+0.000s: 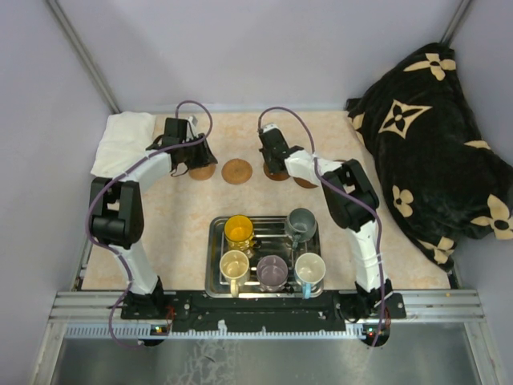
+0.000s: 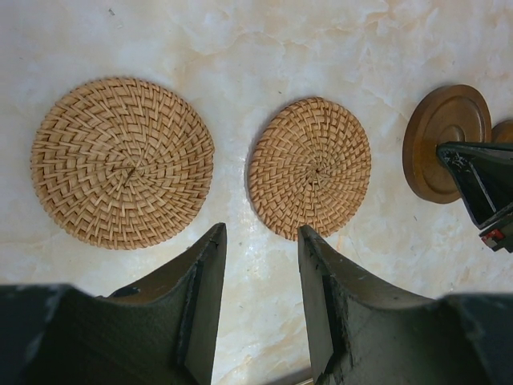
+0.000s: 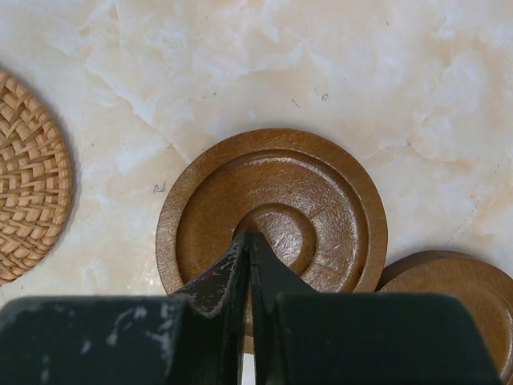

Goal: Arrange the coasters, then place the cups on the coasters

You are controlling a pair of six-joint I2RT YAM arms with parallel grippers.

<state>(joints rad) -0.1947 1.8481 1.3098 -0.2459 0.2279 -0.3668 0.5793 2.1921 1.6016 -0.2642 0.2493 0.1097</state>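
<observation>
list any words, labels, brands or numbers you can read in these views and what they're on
No text can be read in any view.
Red tag on the right gripper: too small to read.
Faint dark mark on the table: not legible.
Blanket: cream flower and star motifs only, no letters.
Cups, tray, coasters: no print visible.

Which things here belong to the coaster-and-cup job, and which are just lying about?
Job: woven coasters, wooden coasters, five mugs in the steel tray.
Lying about: white cloth, black flowered blanket.
</observation>
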